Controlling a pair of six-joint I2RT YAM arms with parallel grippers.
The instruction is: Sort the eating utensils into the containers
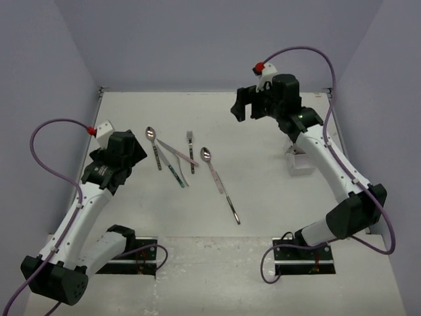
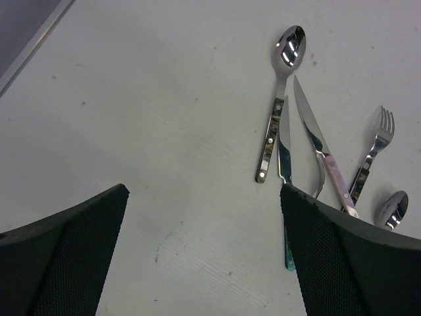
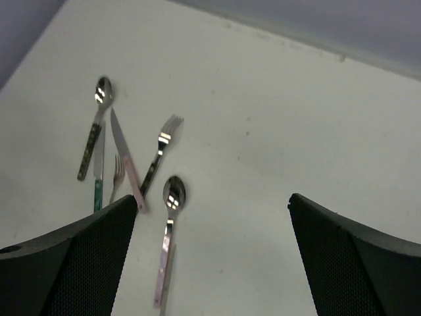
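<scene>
Top external view shows shiny metal utensils with pink, teal and dark handles lying mid-table, well apart from the small white box, left gripper and right gripper both spread wide, empty.

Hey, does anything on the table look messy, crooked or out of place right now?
Nothing looks spilled or broken. The one untidy spot is left of centre: the pink-handled knife, the teal-handled knife and a small fork lie bunched at crossing angles, seemingly touching one another.

2 white arms, black joints, purple cables
</scene>
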